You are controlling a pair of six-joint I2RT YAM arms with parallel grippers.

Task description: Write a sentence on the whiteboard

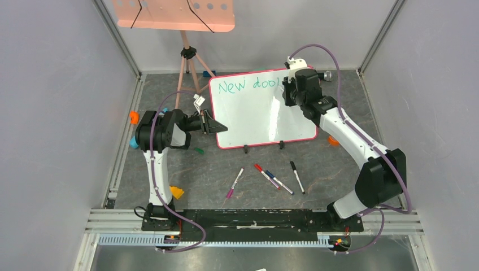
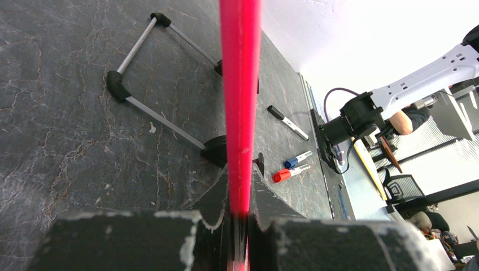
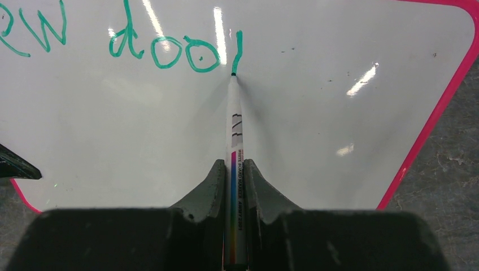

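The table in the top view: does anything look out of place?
Four markers lie loose at different angles in front of the whiteboard, and a small green piece, perhaps a cap, lies alone by its left corner. Nothing looks spilled.

Top view, upper centre: my right gripper [image 1: 286, 93] is just right of the green stroke [image 1: 261, 84] past "doo". Right wrist view: the first word runs off the left edge, and the marker's [image 3: 234, 130] rear end is buried between my fingers [image 3: 206, 189]. Left wrist view: the whiteboard [image 2: 241, 101] shows edge-on only, its face unseen.
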